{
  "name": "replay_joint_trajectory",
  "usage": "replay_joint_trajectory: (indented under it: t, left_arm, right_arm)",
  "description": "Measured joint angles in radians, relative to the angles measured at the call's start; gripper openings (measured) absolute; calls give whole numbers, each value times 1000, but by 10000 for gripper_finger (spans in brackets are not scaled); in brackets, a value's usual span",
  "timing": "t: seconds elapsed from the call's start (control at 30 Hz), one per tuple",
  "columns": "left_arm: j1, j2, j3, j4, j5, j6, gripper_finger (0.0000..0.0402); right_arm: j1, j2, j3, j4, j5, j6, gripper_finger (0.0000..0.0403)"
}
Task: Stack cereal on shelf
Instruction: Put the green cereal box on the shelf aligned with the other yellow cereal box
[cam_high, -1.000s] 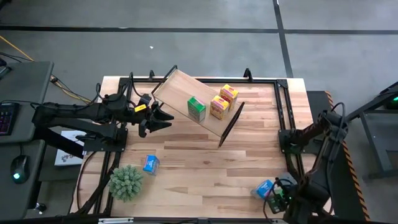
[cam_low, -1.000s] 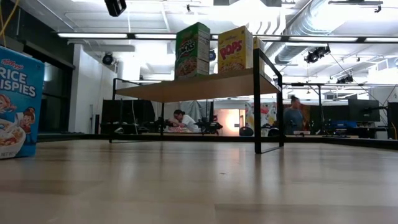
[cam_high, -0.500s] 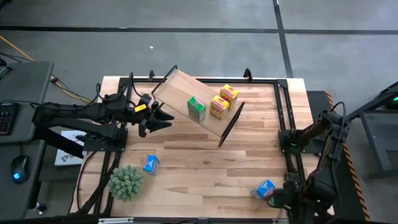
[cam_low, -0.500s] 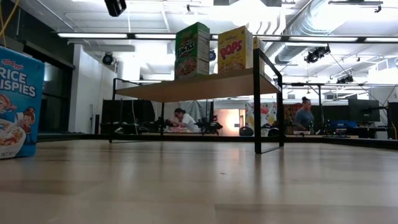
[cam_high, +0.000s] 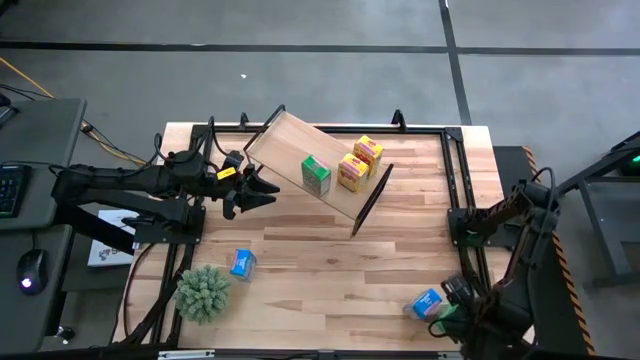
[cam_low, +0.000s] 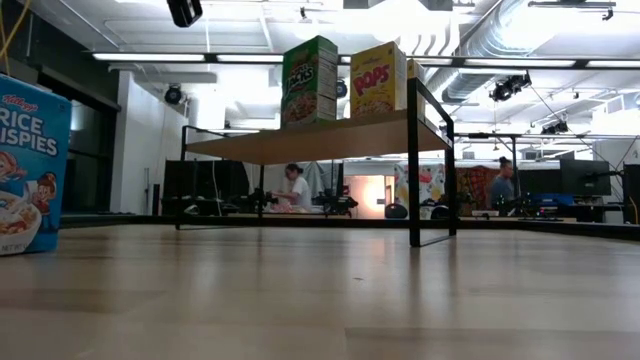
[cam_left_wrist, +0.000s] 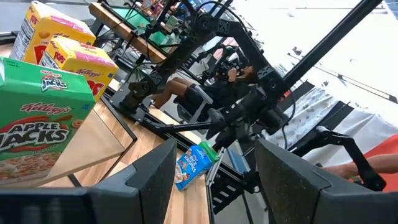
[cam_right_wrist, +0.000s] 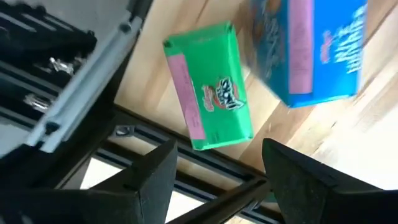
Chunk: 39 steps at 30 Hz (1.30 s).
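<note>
A fuzzy green plant ball (cam_high: 203, 292) sits at the lower left of the wooden slat tabletop (cam_high: 320, 270), near a small blue cardboard cereal box (cam_high: 242, 263). The long light-wood shelf (cam_high: 290, 150) with black metal frame ends runs diagonally across the upper middle, carrying an upright green cereal box (cam_high: 316, 175) and two yellow cereal boxes (cam_high: 359, 163). The left gripper (cam_high: 262, 191) hovers empty beside the shelf's left end, fingers spread. At the lower right corner the right gripper (cam_high: 440, 318), fingers apart and holding nothing, hangs over another blue cereal box (cam_high: 426, 303) and an upright green box (cam_right_wrist: 208, 85) at the table edge. The middle boards lie bare.
</note>
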<state>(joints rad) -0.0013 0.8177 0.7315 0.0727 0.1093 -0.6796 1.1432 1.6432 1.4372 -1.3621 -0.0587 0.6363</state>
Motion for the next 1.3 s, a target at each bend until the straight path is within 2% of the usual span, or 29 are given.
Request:
replay_joint_trajectory:
  t: [0.17,0.47,0.67,0.9,1.17,1.3]
  left_arm:
    - [0,0,0,0,-30,0,211]
    - [0,0,0,0,-45,1,211]
    - [0,2,-1,0,-47,2,211]
    - [0,2,-1,0,-47,2,211]
    - [0,2,-1,0,-46,2,211]
    - [0,2,-1,0,-46,2,211]
  right_arm:
    - [3,0,-45,95,20,-8,229]
    - [4,0,-45,87,102,-8,229]
    - [4,0,-45,98,66,-7,229]
    - [-4,0,-45,86,20,68,229]
    - [-3,0,-45,102,23,67,230]
    - [-3,0,-45,112,35,41,251]
